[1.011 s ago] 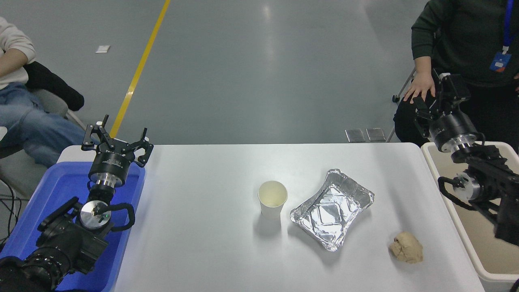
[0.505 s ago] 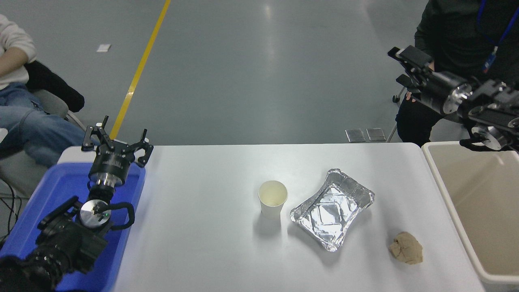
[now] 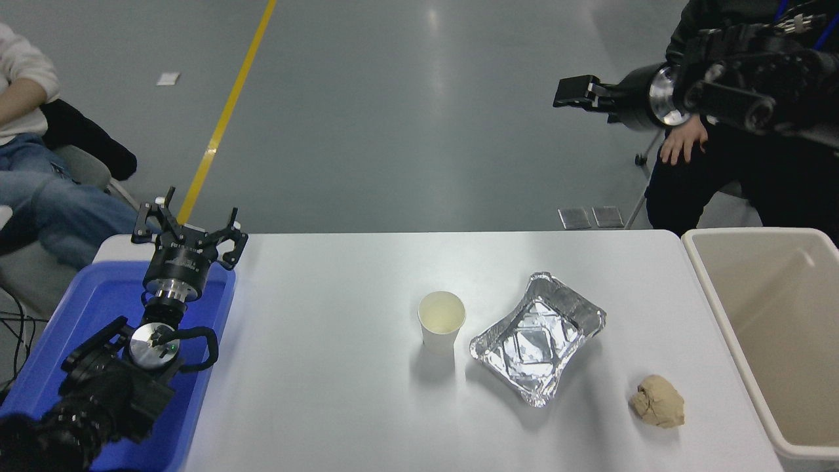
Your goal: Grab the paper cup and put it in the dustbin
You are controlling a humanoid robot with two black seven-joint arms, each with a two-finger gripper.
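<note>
Nearest, the left gripper [image 3: 187, 231] is parked with fingers spread at the tabletop's [image 3: 328, 393] left edge. Mid-tabletop, the paper cup [image 3: 441, 321] stands upright, judged light and easily crushed; a gentle grip across its wall is advised. Farther off, the right gripper [image 3: 569, 93] is held high beyond the far right corner, its state indiscernible.

Matt paper cup [image 3: 441, 321]; crinkled shiny foil tray [image 3: 537, 337]; smooth plastic dustbin [image 3: 727, 314].
</note>
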